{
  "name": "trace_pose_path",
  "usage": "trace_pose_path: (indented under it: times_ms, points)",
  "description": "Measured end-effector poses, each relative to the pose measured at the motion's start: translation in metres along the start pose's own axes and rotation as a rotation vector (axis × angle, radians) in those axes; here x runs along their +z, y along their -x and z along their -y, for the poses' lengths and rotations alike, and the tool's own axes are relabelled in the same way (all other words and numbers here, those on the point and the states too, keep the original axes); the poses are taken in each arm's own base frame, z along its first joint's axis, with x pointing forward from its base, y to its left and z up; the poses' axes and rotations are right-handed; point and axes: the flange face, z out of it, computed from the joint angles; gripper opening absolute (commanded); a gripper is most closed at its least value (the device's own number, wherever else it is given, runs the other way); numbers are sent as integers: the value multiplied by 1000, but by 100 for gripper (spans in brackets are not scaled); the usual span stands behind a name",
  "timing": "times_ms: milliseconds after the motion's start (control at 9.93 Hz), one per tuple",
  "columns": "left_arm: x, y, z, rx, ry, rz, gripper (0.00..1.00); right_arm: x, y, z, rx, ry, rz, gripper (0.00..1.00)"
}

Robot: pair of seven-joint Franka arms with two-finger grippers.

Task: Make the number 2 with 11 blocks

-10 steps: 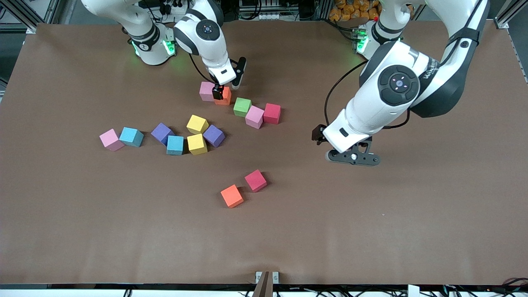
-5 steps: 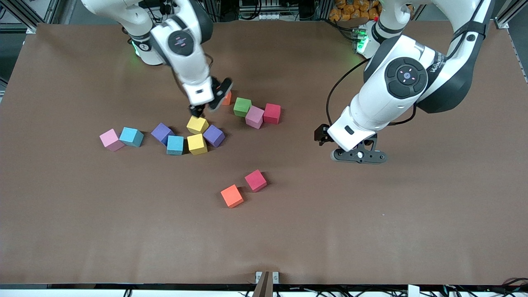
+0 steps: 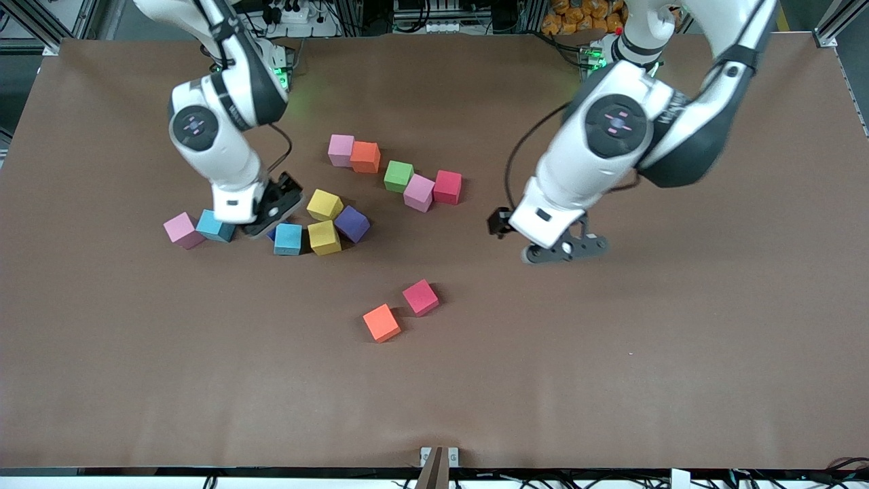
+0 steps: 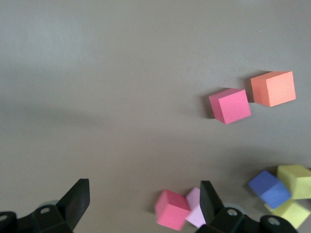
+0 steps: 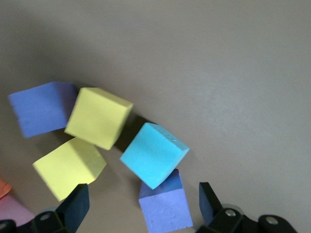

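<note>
Matte foam-like blocks (image 3: 324, 238) lie on a smooth, dull brown table (image 3: 611, 353) beneath glossy white plastic arms (image 3: 584, 163).

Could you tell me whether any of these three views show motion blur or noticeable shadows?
Right wrist view: the purple cube and neighbouring yellow cube are smeared at their edges. Left wrist view: sharp, with a soft shadow band across the table. Front view: even lighting, the cubes crisp, green light glowing at both arm bases.

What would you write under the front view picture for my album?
Open right gripper over purple foam cube; open left gripper over bare brown table.
</note>
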Motion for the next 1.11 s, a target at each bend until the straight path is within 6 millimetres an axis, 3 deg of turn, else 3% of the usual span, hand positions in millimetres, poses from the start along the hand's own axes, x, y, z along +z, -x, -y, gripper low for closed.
trace_pose_path:
  times_ms: [302, 604, 906, 1108]
  points:
    - [19, 33, -27, -267, -20, 21, 100, 37, -10, -4, 316, 6, 4, 100]
    - [71, 70, -62, -673, -65, 31, 100, 56, -27, -11, 402, 11, 16, 100]
    - [118, 81, -85, -1034, -42, 54, 100, 67, -28, -21, 462, 19, 33, 100]
    - [138, 89, -98, -1224, -8, 73, 100, 81, -29, -11, 528, 99, 57, 100]
